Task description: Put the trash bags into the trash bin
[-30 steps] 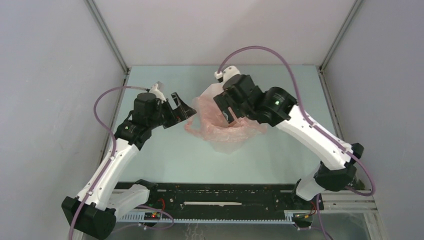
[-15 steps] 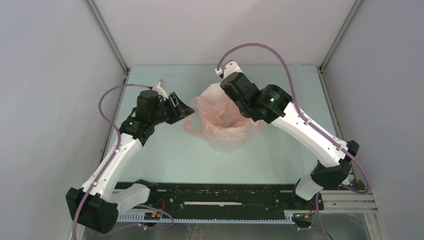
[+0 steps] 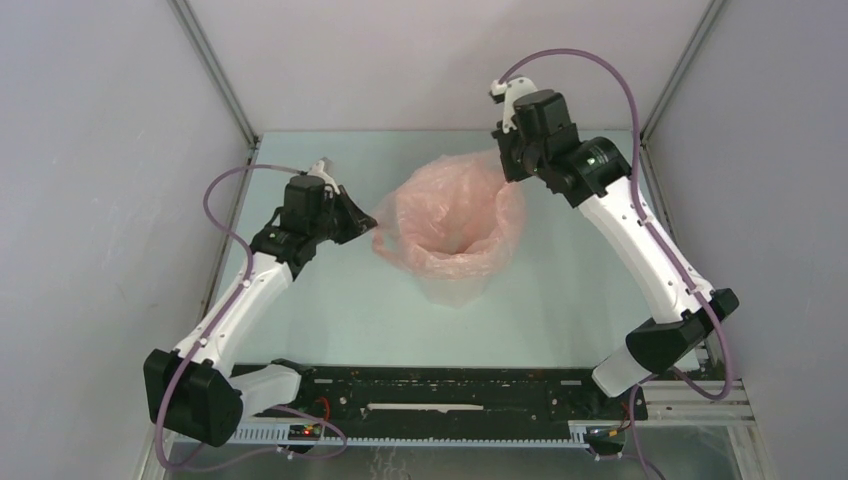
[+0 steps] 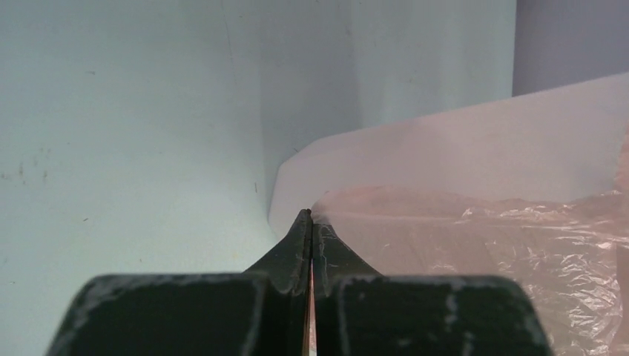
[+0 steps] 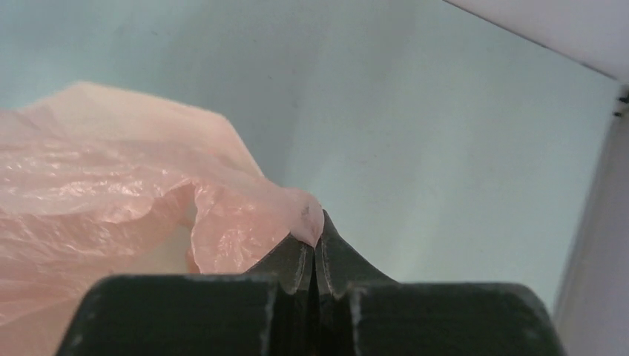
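Note:
The pale-pink trash bag [image 3: 452, 215] hangs spread wide, mouth up, over the white trash bin [image 3: 456, 292], whose lower wall shows through the film. My left gripper [image 3: 368, 222] is at the bag's left rim, shut on a pinch of film. In the left wrist view the fingertips [image 4: 310, 221] meet, with pink film [image 4: 519, 237] beside them and the bin wall [image 4: 445, 141] behind. My right gripper [image 3: 508, 172] is at the back-right rim, shut on the bag's edge. In the right wrist view a fold of the bag [image 5: 222, 222] sits in its tips [image 5: 317, 231].
Grey enclosure walls and metal frame posts [image 3: 212, 70] close in the pale-green table [image 3: 330, 310] on three sides. A black rail [image 3: 440, 395] with both arm bases runs along the near edge. Purple cables [image 3: 225, 200] loop off both arms.
Both grippers have shut on the bag's rim. The right arm has moved back and right with its edge, stretching the bag's mouth open; the left has drawn slightly left.

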`<control>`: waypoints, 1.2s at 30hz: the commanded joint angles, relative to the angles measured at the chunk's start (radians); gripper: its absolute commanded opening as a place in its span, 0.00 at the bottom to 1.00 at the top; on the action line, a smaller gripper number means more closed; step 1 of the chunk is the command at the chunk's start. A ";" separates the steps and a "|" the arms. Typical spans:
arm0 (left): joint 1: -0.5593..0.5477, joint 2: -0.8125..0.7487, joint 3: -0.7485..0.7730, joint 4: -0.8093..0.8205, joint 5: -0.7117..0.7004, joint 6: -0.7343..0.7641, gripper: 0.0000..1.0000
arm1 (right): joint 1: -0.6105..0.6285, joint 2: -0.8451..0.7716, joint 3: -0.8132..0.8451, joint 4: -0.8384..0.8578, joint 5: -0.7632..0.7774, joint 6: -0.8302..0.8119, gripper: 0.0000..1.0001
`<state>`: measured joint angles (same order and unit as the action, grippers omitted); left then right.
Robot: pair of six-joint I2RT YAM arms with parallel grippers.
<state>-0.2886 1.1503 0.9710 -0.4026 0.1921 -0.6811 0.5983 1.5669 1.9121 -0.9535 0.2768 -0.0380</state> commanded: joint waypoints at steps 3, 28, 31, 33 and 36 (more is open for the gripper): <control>0.015 0.021 0.073 0.009 -0.116 -0.046 0.00 | -0.138 0.039 0.019 0.138 -0.330 0.120 0.04; -0.065 0.154 0.001 -0.125 0.109 -0.087 0.00 | -0.511 -0.079 -0.322 0.061 -0.879 0.440 0.63; -0.072 0.135 -0.022 -0.112 0.125 -0.100 0.00 | -0.514 -0.151 -0.273 -0.021 -0.774 0.427 0.80; -0.072 0.128 -0.025 -0.109 0.126 -0.102 0.00 | -0.521 -0.198 -0.253 -0.027 -0.758 0.441 0.85; -0.072 0.121 -0.023 -0.109 0.125 -0.105 0.00 | -0.514 -0.221 -0.247 -0.020 -0.837 0.490 0.90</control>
<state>-0.3580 1.3109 0.9646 -0.5133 0.2966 -0.7712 0.0814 1.4120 1.6184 -0.9451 -0.5152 0.3985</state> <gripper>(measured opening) 0.005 0.870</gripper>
